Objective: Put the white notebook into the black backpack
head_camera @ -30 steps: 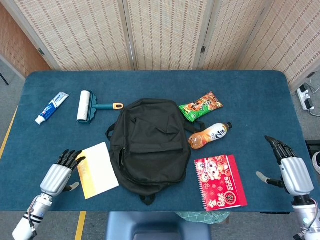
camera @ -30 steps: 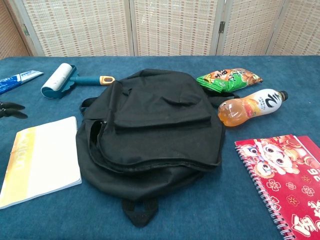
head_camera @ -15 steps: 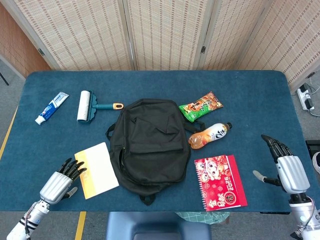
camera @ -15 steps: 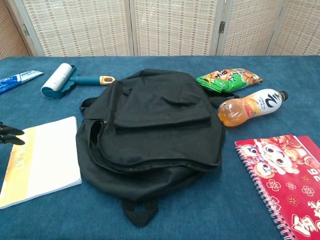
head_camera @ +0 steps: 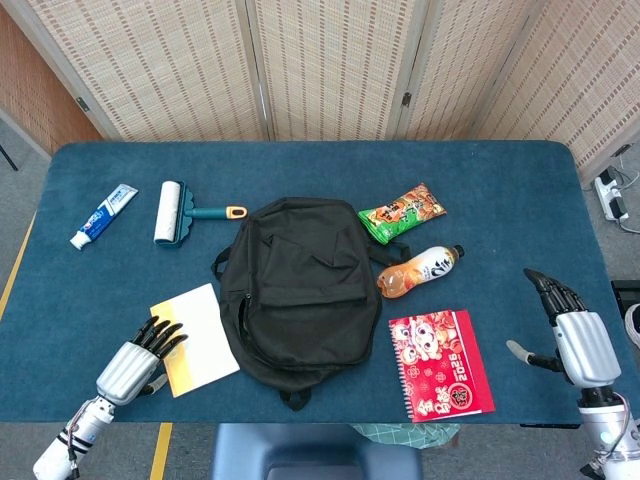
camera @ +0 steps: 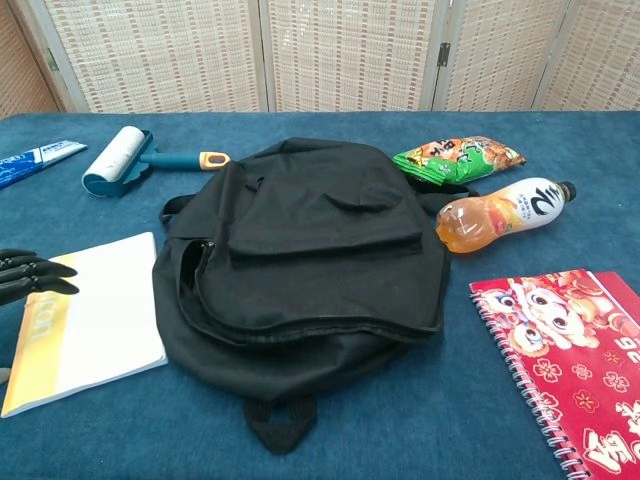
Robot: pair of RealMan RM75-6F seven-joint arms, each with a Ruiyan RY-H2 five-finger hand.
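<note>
Left hand (head_camera: 140,357): fingers spread, holding nothing, tips over the near-left edge of the white notebook (head_camera: 194,338).
Notebook: flat on the tabletop (head_camera: 520,220), just left of the black backpack (head_camera: 298,283).
Right hand (head_camera: 578,340): spread, idle, well apart.
Risk: the thin notebook may slide instead of lifting; the backpack's opening looks nearly flat, so the notebook's edge could catch.

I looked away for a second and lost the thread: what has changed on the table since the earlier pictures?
The left hand has moved nearer the robot and inward, its fingertips now over the near-left edge of the white notebook, which has shifted slightly. It grips nothing yet. The right hand barely moved. The black backpack and the other items stayed put.
</note>
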